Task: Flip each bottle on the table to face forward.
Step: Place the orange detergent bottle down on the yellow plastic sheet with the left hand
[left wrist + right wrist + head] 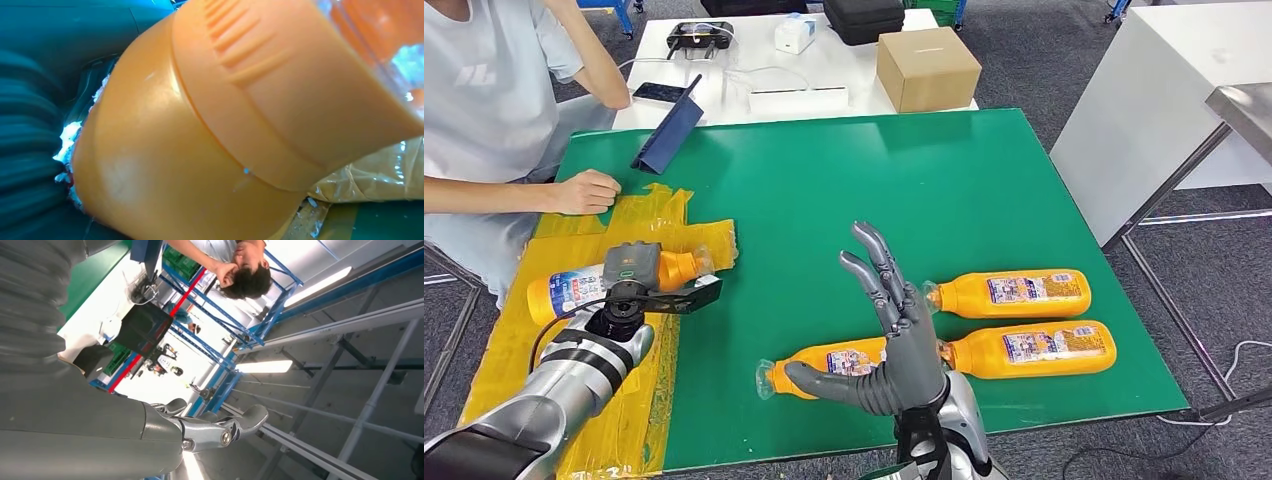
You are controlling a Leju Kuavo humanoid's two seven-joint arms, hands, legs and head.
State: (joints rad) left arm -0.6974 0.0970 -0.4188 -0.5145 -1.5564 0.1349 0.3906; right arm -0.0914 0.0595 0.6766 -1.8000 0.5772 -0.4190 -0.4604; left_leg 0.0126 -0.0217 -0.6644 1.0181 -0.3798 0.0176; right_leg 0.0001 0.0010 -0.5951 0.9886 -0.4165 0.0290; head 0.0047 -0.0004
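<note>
The right hand [894, 340] is raised at 6 o'clock, fingers spread and holding nothing, above a lying orange bottle [824, 362]. At 4 o'clock 2 more bottles [1014, 294] lie side by side on the green table [874, 170]. At 8 o'clock the left hand [639, 280] grasps a 4th bottle [574, 290] over yellow sheeting [644, 215]. At 10 o'clock a person's fist [584, 192] rests on the table
</note>
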